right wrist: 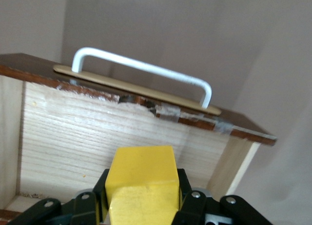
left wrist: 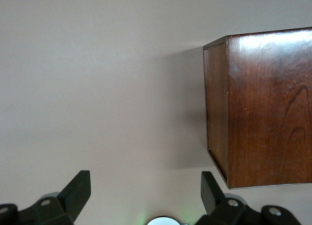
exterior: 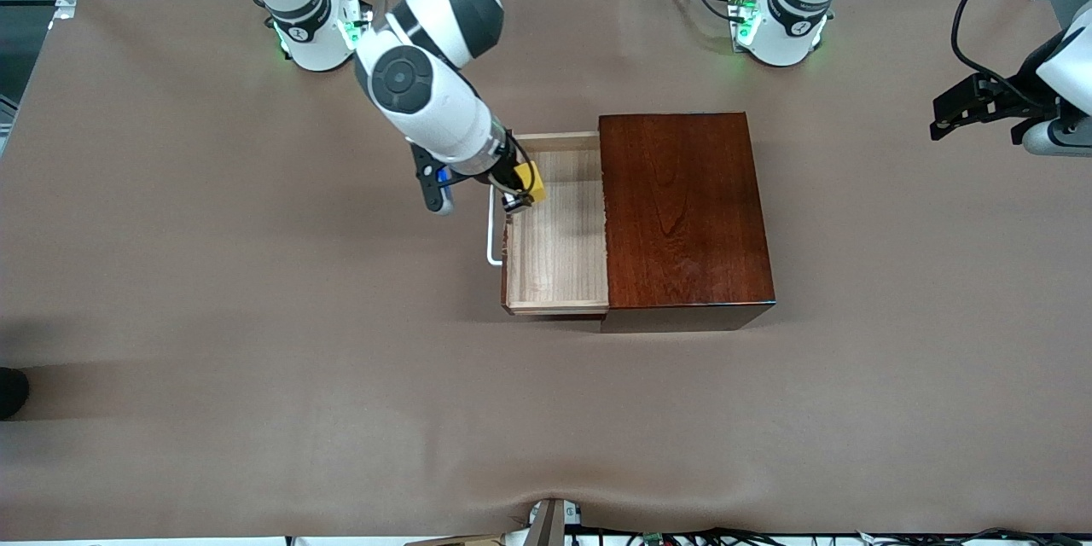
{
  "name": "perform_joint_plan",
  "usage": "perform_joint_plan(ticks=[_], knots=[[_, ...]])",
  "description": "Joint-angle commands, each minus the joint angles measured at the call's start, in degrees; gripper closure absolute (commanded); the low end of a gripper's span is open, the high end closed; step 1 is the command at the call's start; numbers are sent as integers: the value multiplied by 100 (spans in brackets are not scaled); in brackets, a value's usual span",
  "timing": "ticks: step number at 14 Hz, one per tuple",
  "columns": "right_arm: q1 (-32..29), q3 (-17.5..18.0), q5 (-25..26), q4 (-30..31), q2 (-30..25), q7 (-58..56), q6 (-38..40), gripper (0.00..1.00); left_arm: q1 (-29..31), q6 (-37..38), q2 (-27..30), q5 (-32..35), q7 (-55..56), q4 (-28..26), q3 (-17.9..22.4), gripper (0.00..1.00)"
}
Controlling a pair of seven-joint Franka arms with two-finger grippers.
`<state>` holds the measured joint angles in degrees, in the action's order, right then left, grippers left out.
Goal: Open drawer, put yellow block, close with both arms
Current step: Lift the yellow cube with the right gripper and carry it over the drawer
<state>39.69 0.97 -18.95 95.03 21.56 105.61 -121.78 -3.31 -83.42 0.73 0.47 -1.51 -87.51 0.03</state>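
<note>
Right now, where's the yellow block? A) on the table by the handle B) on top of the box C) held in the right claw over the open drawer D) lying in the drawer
C: the right claw is shut on the yellow block above the open drawer.

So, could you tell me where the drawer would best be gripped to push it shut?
Probably the white handle on the drawer front: its bar stands clear of the wood, leaving room for a finger on each side. Come from the right arm's end of the table, where the front faces.
</note>
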Motion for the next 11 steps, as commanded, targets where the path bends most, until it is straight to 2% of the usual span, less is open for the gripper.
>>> perform_joint_plan(ticks=[1, 9, 11], knots=[[266, -62, -100, -160, 330, 302, -363, 100, 67, -8, 76, 6, -77, -38, -82, 0], [503, -70, -65, -160, 770, 320, -592, 100, 93, -25, 67, 6, -86, -47, -73, 0], [548, -70, -56, -143, 884, 328, -907, 100, 85, -26, 76, 6, -77, -47, -73, 0]])
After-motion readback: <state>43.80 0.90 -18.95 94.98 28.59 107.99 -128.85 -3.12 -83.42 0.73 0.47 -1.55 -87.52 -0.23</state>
